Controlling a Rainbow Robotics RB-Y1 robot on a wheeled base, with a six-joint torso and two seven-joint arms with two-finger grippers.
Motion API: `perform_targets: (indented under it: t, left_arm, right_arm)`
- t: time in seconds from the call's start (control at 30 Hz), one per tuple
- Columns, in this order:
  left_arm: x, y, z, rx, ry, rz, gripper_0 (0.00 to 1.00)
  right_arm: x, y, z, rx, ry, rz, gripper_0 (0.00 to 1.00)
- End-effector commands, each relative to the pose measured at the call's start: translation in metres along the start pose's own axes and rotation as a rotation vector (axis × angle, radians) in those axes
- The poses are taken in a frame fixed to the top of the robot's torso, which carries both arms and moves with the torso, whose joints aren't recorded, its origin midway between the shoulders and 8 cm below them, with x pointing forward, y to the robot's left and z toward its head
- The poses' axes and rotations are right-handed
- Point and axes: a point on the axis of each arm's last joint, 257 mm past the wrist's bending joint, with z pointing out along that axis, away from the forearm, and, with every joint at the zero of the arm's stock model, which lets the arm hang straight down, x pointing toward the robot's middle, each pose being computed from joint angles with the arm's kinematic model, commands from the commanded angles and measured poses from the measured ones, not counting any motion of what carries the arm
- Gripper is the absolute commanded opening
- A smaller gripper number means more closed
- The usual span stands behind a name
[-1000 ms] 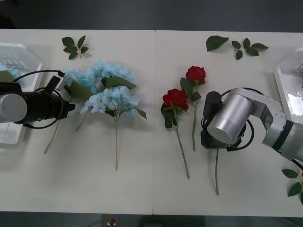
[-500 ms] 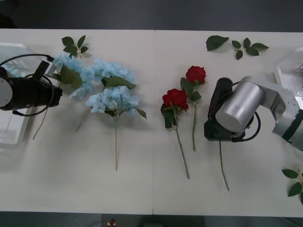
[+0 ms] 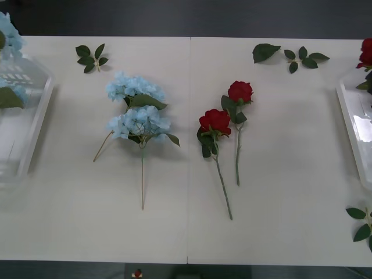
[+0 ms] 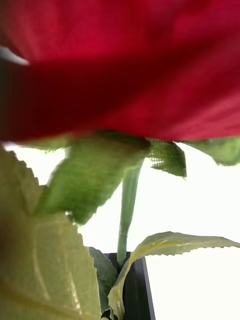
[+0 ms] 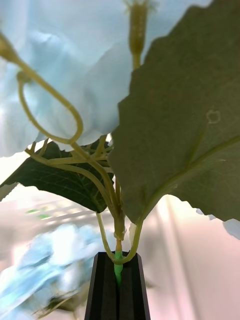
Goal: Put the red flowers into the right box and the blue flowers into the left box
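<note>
Front view, leaf sprigs [image 3: 92,58] beyond table flowers, left end effector [image 5: 118,290] pinching blue flowers [image 5: 75,65], right end effector [image 4: 131,287] pinching red flowers [image 4: 125,65]

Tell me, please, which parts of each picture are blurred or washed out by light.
Front view: evenly lit, sharp, soft shadows beside the left box, glare on the right box. Right wrist view: the red flower is very near and blurred, the background blown out white. Left wrist view: the held blue flower is soft, the blue flowers behind it smeared.

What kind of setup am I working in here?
Likely a lab or test bench, not a florist's: a plain white table, artificial red flowers and blue flowers laid out, and white plastic boxes at its sides.
</note>
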Motion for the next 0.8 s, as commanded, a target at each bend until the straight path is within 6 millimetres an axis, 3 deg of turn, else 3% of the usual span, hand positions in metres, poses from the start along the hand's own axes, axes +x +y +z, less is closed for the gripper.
perform_targets:
  t: [0.03,0.1,0.23,0.4,0.57,0.6,0.63,0.67,0.8]
  left_arm:
    - [0.013,0.051,-0.029,-0.093,0.021,-0.039,0.0]
    - [0.031,0.068,-0.039,-0.126,0.035,-0.062,0.0]
    - [0.06,0.087,-0.048,-0.17,0.072,-0.081,0.0]
    - [0.082,0.096,-0.047,-0.188,0.106,-0.099,0.0]
    - [0.104,0.088,-0.034,-0.196,0.118,-0.11,0.0]
    - [0.105,0.087,-0.033,-0.196,0.116,-0.112,0.0]
    - [0.108,0.086,-0.032,-0.196,0.12,-0.111,0.0]
    - [0.108,0.084,-0.031,-0.194,0.12,-0.113,0.0]
    - [0.113,0.083,-0.029,-0.194,0.127,-0.115,0.0]
  right_arm:
    - [-0.012,-0.051,0.004,0.066,-0.015,0.001,0.0]
    - [-0.015,-0.077,0.015,0.118,-0.039,-0.004,0.0]
    - [-0.015,-0.107,0.039,0.186,-0.078,0.005,0.0]
    - [-0.018,-0.11,0.065,0.236,-0.116,0.003,0.0]
    - [-0.011,-0.114,0.086,0.289,-0.12,-0.025,0.0]
    - [-0.01,-0.113,0.086,0.287,-0.118,-0.02,0.09]
    - [-0.01,-0.113,0.088,0.287,-0.116,-0.024,0.29]
    - [-0.009,-0.113,0.088,0.287,-0.114,-0.023,0.39]
    - [-0.005,-0.109,0.09,0.271,-0.103,-0.02,0.69]
